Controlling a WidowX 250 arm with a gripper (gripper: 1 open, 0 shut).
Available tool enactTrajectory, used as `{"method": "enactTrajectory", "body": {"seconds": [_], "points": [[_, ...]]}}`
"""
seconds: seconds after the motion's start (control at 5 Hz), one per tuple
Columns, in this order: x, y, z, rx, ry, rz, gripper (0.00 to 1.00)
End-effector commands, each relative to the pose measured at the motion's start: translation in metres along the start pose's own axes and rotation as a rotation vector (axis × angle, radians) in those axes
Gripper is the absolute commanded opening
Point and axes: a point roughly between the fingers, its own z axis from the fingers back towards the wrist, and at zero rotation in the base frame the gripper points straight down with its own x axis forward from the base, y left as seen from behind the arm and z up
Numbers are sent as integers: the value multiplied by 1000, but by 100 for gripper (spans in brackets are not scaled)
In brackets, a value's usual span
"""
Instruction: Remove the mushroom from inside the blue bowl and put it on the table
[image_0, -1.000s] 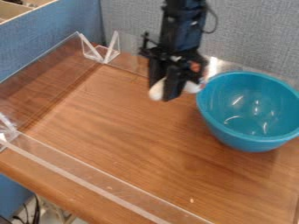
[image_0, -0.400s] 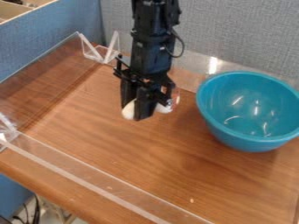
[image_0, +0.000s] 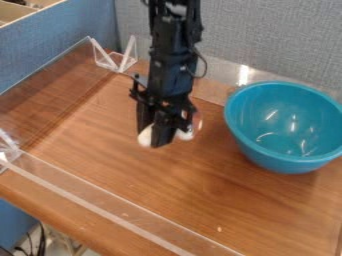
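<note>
My gripper (image_0: 160, 137) points down over the middle of the table (image_0: 94, 150), left of the blue bowl (image_0: 285, 126). It is shut on the mushroom (image_0: 150, 138), whose white stem shows at the fingertips' left and a bit of white at their right. The fingertips hang just above the wood; whether the mushroom touches the table I cannot tell. The teal bowl stands upright at the right, with only light reflections showing inside.
Low clear acrylic walls (image_0: 80, 195) edge the table at front and left, with clear brackets (image_0: 118, 55) at the back corner. A grey partition (image_0: 67, 45) stands behind. Bare wood lies left and front of the gripper.
The gripper has carried the mushroom leftward away from the bowl's rim and lowered it toward the tabletop. The bowl has not moved.
</note>
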Motion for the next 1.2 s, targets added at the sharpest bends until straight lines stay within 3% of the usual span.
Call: {"method": "enactTrajectory", "body": {"seconds": [0.0, 1.0], "points": [[2, 5, 3, 8, -28, 0, 0], [-3, 2, 5, -20, -64, -14, 0]]}}
